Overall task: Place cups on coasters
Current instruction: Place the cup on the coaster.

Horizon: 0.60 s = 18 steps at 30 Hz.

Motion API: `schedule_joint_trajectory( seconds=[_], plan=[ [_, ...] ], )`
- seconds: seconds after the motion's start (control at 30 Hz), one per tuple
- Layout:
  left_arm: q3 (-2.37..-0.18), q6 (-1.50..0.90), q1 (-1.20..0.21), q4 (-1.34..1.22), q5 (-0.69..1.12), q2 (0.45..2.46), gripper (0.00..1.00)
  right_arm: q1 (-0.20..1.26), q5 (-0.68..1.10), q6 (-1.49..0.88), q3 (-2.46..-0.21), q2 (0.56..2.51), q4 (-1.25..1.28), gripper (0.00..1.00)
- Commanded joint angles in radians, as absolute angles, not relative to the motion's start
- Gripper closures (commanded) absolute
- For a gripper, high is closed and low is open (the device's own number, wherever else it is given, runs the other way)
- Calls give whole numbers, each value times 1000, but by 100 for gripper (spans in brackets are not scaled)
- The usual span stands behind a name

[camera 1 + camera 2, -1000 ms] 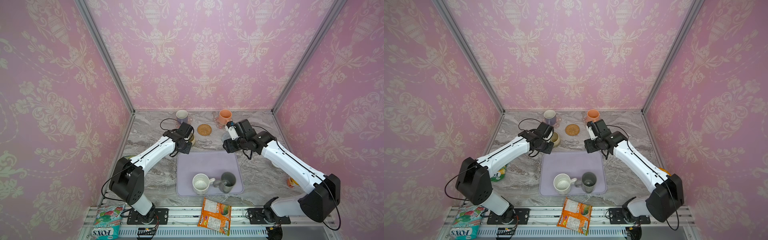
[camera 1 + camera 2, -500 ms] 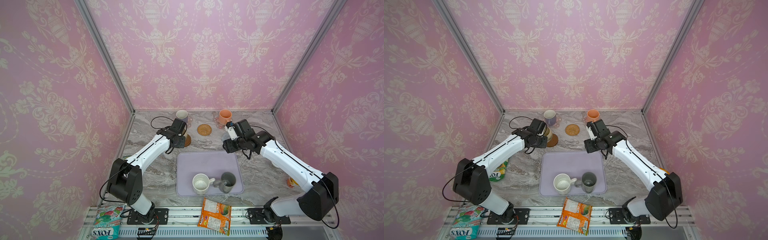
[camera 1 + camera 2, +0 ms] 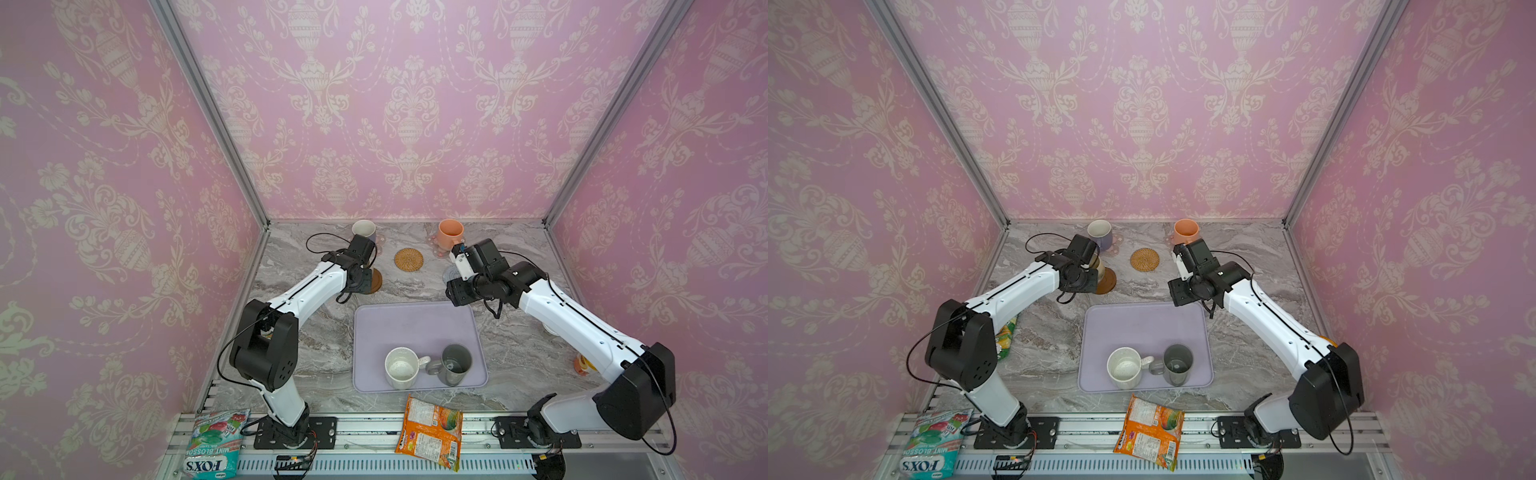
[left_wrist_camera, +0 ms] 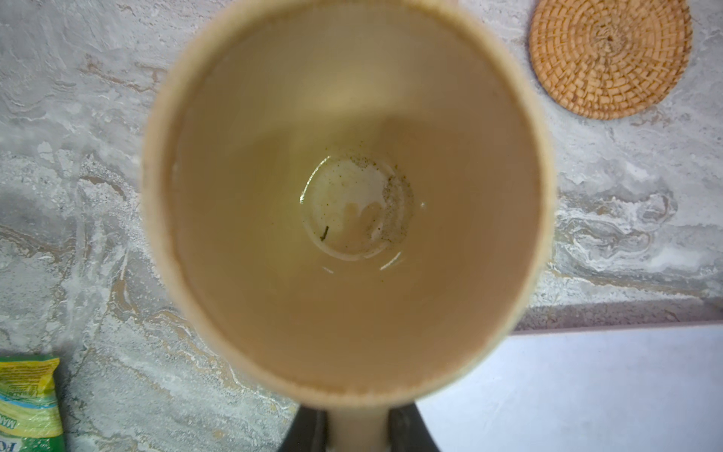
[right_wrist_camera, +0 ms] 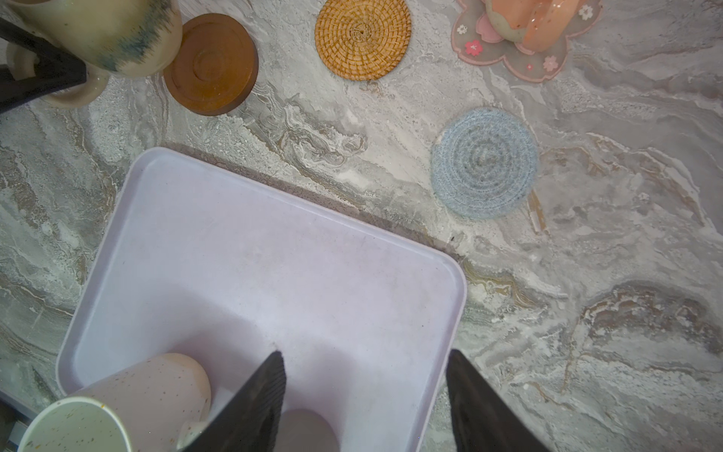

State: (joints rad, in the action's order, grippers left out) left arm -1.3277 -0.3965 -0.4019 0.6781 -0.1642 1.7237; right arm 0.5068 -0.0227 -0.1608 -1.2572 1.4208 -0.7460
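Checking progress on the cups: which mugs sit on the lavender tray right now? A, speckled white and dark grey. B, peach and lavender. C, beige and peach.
A: both top views show the speckled white mug and the dark grey mug standing side by side on the lavender tray.

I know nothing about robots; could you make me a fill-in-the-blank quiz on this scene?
The peach-orange ceramic mug stands on a pink ____-shaped coaster.
The left tool is shut on the ____ of the rounded beige ceramic mug.
The speckled white mug and the dark ____ mug stand on the lavender rectangular tray.
The right tool is ____.
Missing words: flower, handle, grey, open.
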Motion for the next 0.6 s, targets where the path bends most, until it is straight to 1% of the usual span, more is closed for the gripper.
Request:
schedule_joint_trajectory(
  seconds=[0.0, 0.27, 0.57],
  plan=[
    [-1390, -477, -396, 611, -208, 1731, 100, 513, -39, -157, -1267, 1434, -754, 33],
    [-1433, -548, -399, 614, -188, 1793, 100, 512, -53, -130, -1261, 1439, -756, 33],
    [-1477, -559, -406, 622, -155, 1845, 100, 512, -52, -114, -1268, 1451, -753, 33]
  ],
)
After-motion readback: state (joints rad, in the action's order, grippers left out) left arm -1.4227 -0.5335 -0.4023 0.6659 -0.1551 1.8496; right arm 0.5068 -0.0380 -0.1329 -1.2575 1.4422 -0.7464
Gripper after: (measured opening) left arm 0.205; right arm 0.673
